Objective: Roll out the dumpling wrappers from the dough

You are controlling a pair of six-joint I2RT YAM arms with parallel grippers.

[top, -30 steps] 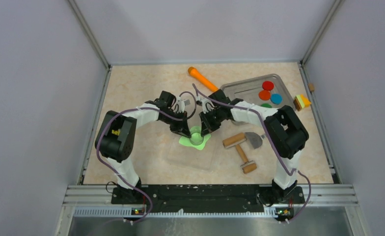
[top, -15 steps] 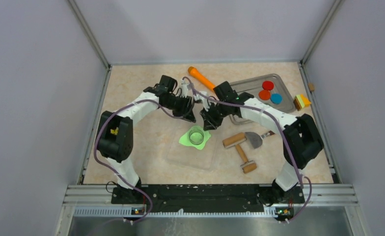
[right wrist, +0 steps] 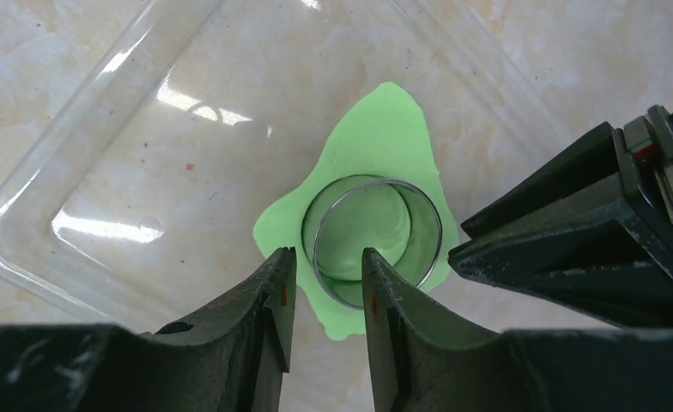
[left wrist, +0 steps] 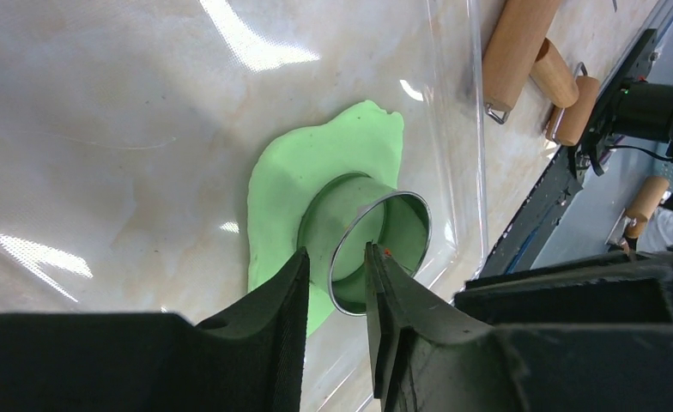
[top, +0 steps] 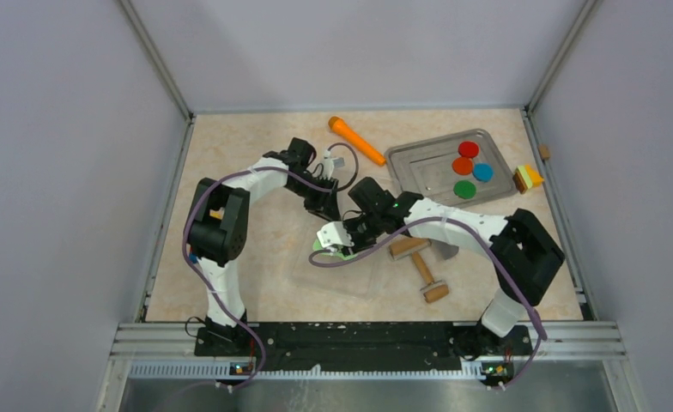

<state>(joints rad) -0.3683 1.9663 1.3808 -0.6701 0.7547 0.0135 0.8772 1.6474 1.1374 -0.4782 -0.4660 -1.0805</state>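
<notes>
Looking down from overhead, finds the dough on the clear mat, mostly hidden beneath the right gripper, with the left gripper just behind it and apart from the dough. Counts red, orange, blue and darker green discs in the metal tray, but spots no dumpling wrappers in light green anywhere. Notes the wooden rollers lying untouched to the right of the mat.

Switching to the left wrist, sees the dough already flattened into a thin, irregular sheet, with a metal ring cutter standing pressed into it. Shows the left gripper partly open above the ring, gripping nothing.

Turning to the right wrist, gives much the same: right gripper partly open and empty, hanging over the ring cutter sunk in the dough.

Judges the rolling done and one cut pressed, with lifting the ring, freeing the disc and cutting more wrappers yet to do.
</notes>
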